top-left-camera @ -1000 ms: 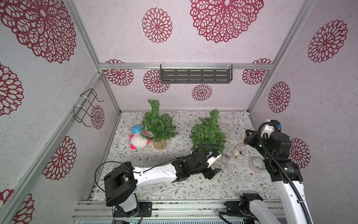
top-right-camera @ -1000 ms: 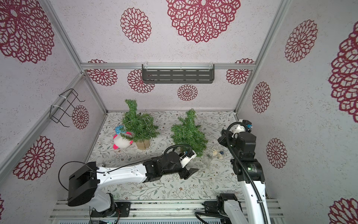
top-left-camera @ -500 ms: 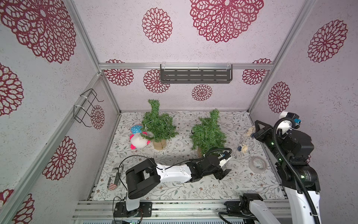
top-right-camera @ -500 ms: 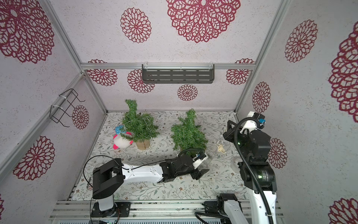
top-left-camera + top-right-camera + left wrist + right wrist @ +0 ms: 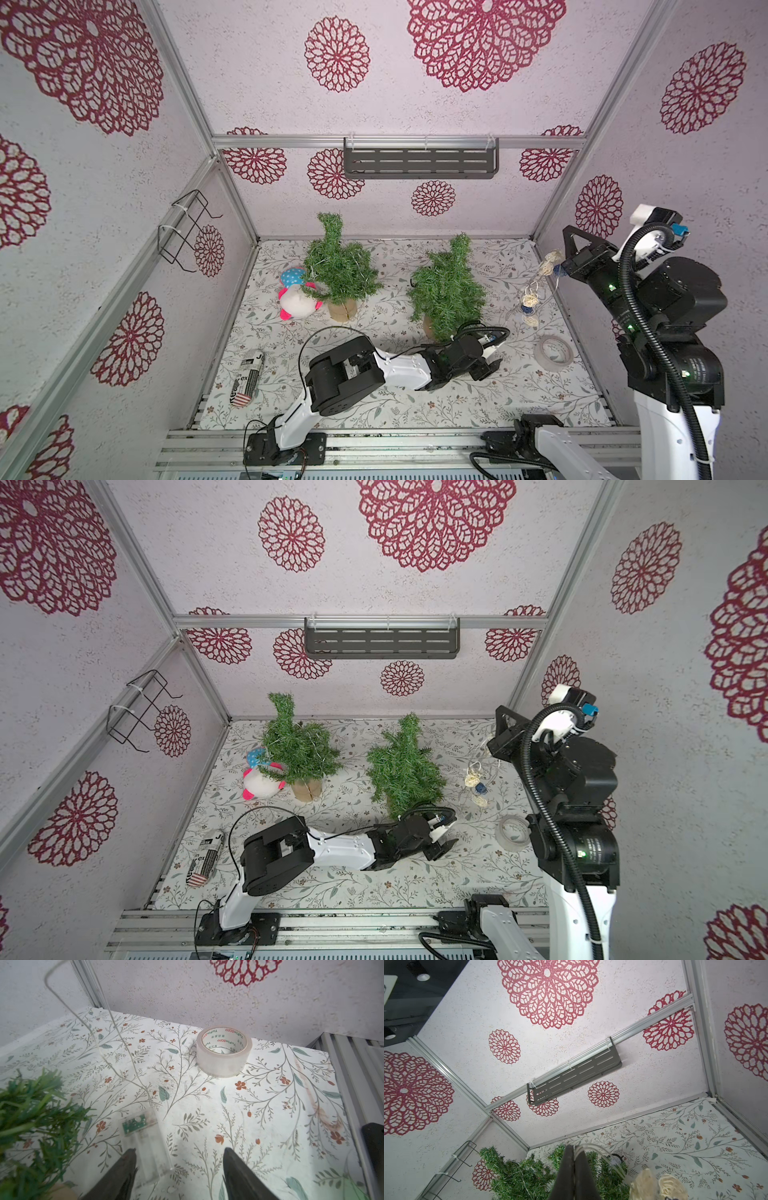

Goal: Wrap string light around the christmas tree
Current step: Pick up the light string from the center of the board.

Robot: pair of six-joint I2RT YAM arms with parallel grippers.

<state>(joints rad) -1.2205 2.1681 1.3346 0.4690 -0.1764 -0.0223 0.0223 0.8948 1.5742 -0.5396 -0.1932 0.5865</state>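
The string light [image 5: 528, 300] dangles beside the tree [image 5: 446, 291], apart from it, with its wire pinched in my closed right pincer [image 5: 574, 1147] up near the side wall. Its battery box [image 5: 143, 1136] lies on the surface [image 5: 270, 1105] by the tree's foot, ahead of and below the spread jaws of my left pincer [image 5: 178, 1149], not gripped. I see no wire wound on this tree, so I judge the whole wrapping is left.
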